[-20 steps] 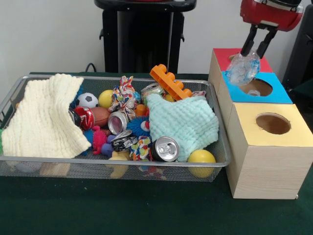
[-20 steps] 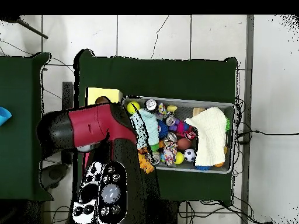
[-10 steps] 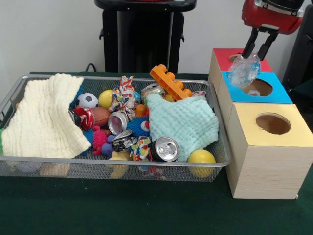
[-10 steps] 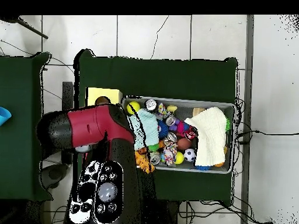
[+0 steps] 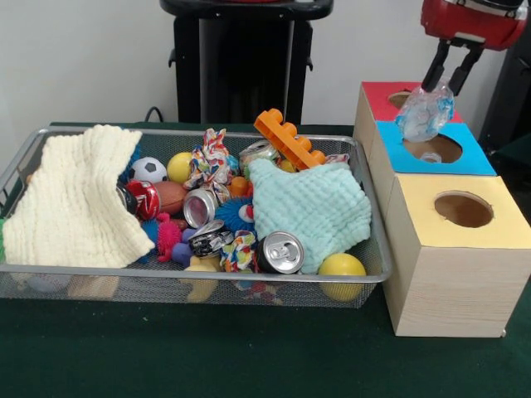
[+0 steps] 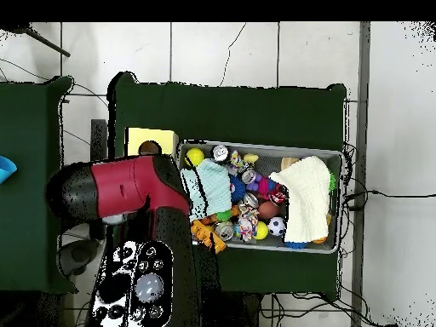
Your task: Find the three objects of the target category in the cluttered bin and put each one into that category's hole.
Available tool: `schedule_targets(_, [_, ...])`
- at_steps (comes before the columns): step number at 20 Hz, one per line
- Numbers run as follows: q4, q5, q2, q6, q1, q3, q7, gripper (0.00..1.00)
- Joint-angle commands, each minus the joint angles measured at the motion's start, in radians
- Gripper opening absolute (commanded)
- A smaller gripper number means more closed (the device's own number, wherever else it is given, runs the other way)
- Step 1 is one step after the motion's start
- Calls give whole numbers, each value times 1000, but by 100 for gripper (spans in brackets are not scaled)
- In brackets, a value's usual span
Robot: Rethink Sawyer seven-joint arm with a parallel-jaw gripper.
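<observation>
— Pincer (image 5: pixel 451 76)?
— Clamped on a crumpled clear plastic bottle (image 5: pixel 425 113), black fingers (image 5: pixel 434 65) pinching its top edge. Bottle hanging straight beneath, tilted a little.

— And under that?
— The blue hole (image 5: pixel 437 148) of the wooden box (image 5: pixel 448 274), directly below the bottle, not touching. Something small and clear already lying inside that hole. Red hole (image 5: pixel 404 99) just behind the bottle; yellow hole (image 5: pixel 464 209) nearer the camera, well below the pincer.

— The bin?
— Wire bin (image 5: pixel 207 282) off to the pincer's side and lower, just beside the box. Packed: cream cloth (image 5: pixel 75 199) at the far end from the pincer, mint cloth (image 5: pixel 311 207) at the near end, orange toy block (image 5: pixel 288 139) leaning on the rim, closest to the pincer of all the clutter. Cans (image 5: pixel 280 253), a small soccer ball (image 5: pixel 149 169), yellow balls (image 5: pixel 342 265), knotted rope toys (image 5: pixel 211 157) between the cloths.

— From above?
— Red arm (image 6: pixel 128 187) covering the box, only the yellow corner (image 6: pixel 152 138) showing. Pincer and bottle hidden beneath it.
</observation>
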State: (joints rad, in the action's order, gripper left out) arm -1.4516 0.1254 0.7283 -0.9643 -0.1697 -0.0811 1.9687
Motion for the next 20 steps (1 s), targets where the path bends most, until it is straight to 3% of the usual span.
schedule_targets(1, [-49,-49,-14,-82,-10,-1,223,0])
schedule_targets(9, [-22,-86,-33,-98,-20,-8,230,0])
schedule_targets(20, [-66,-123,-44,-33,-16,-6,217,0])
